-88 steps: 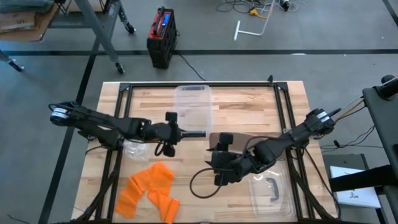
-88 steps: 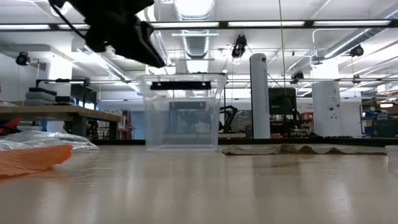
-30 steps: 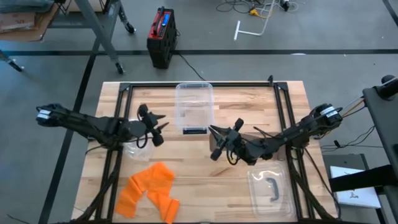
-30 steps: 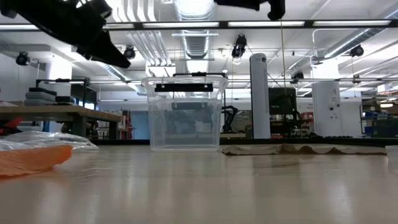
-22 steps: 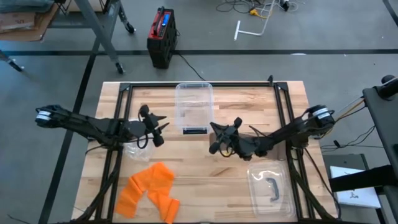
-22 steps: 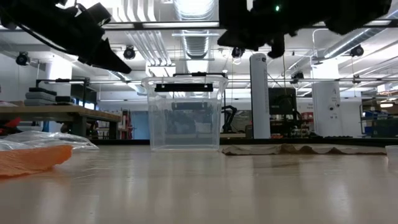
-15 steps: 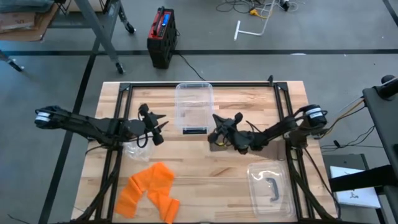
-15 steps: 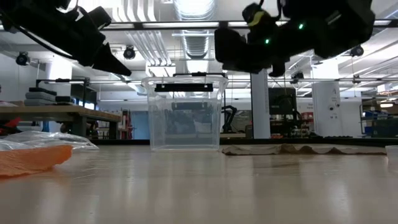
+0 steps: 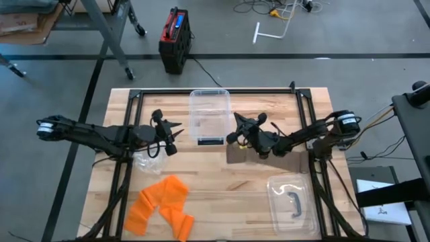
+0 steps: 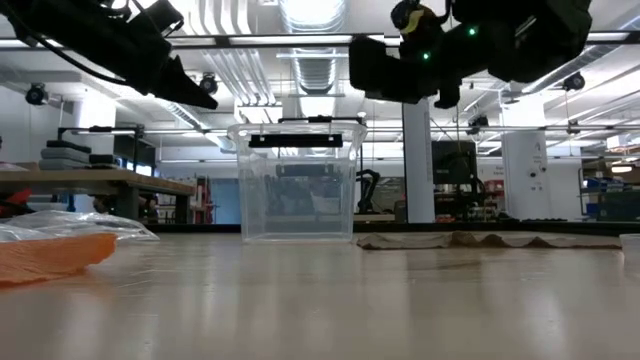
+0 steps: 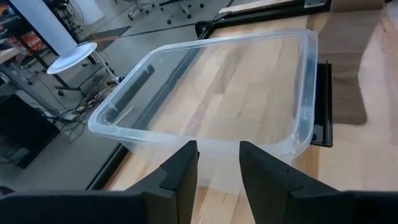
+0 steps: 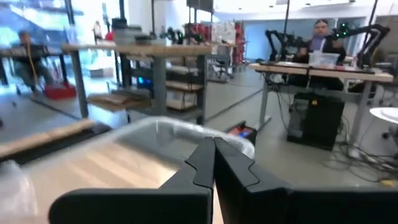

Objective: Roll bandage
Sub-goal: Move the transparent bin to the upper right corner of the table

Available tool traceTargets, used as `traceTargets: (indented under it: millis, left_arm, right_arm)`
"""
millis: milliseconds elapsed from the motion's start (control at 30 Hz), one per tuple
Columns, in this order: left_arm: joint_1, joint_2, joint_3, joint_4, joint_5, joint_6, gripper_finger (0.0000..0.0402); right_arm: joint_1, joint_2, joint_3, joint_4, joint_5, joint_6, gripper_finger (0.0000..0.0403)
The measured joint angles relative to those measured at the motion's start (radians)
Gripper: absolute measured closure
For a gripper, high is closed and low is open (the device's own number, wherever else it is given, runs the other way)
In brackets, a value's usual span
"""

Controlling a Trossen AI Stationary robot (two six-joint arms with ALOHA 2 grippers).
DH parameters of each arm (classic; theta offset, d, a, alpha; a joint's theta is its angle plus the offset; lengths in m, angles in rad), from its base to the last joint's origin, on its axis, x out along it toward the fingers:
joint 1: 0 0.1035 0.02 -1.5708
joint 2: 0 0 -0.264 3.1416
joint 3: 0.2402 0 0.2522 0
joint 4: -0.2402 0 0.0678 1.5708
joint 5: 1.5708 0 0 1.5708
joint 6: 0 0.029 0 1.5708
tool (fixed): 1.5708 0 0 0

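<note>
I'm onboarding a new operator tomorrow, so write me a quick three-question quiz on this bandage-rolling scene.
1. True or false: the right gripper has its jaws shut and holds nothing.
2. Multiple choice: the orange fabric lies
A. inside the clear bin
B. on the table's front left part, beyond the left gripper's reach for now
C. on the clear lid
3. Fill in: the flat brown bandage lies just below the ____ gripper in the high view.

Key: 1 true; 2 B; 3 right
</note>
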Motion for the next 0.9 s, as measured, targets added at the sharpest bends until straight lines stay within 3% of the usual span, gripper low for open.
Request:
traceTargets:
  millis: [133,233,567,700,900]
  left_arm:
    - [0.0,0.003,0.0,0.013,0.0,0.023,0.0295]
    - [0.0,0.004,0.0,0.013,0.001,0.023,0.0294]
    - [0.0,0.004,-0.001,0.011,0.002,0.034,0.0281]
    - [0.0,0.004,-0.002,0.01,0.005,0.035,0.0284]
    - [0.012,0.026,-0.022,0.013,0.082,0.034,0.0298]
  right_arm:
    - [0.013,-0.07,0.003,-0.007,-0.019,-0.007,0.0403]
    - [0.009,-0.069,-0.001,-0.094,-0.02,0.017,0.0403]
    - [0.002,-0.075,0.001,-0.092,-0.024,-0.022,0.04]
    - [-0.006,-0.052,0.001,-0.147,-0.018,0.084,0.04]
    - [0.007,-0.05,0.002,-0.153,-0.025,0.099,0.0402]
